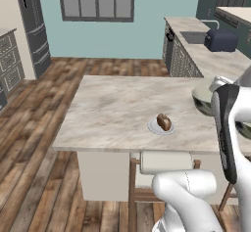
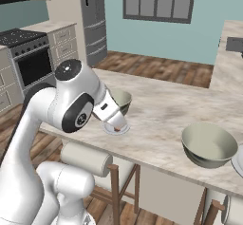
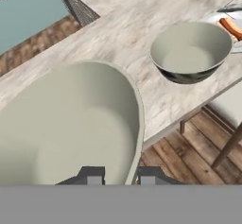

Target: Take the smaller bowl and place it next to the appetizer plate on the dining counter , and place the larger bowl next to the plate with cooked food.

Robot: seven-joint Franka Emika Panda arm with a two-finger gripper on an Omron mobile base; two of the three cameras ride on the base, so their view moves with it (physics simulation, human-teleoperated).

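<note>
You are looking into a kitchen with teal walls, a plank floor (image 1: 39,143) and a grey window (image 1: 97,0). In front of you stands the dining counter (image 1: 112,108), a marble-topped island on a white base, with a wooden stool (image 1: 164,170) tucked under its near edge. Behind it on the right runs a side counter (image 1: 206,55) carrying a dark toaster (image 1: 220,40); in the right base view you also have a black stove (image 2: 28,60) and a tall grey fridge (image 2: 94,22) at the left.

Your larger bowl (image 2: 209,145) sits upright on the island near its front edge, pale inside and dark outside, just beside a white plate (image 3: 226,20) that holds an orange piece of food (image 3: 231,28).

The smaller bowl (image 3: 71,128) is held by the gripper (image 3: 120,176), whose two dark fingertips pinch the near rim between them; in the hand view it looms close above the marble. From the right base view you see this bowl (image 2: 118,99) partly behind the arm, just beside the small appetizer plate (image 1: 162,127), which carries a brown lump of food (image 1: 164,122). You cannot tell whether the bowl touches the countertop.
</note>
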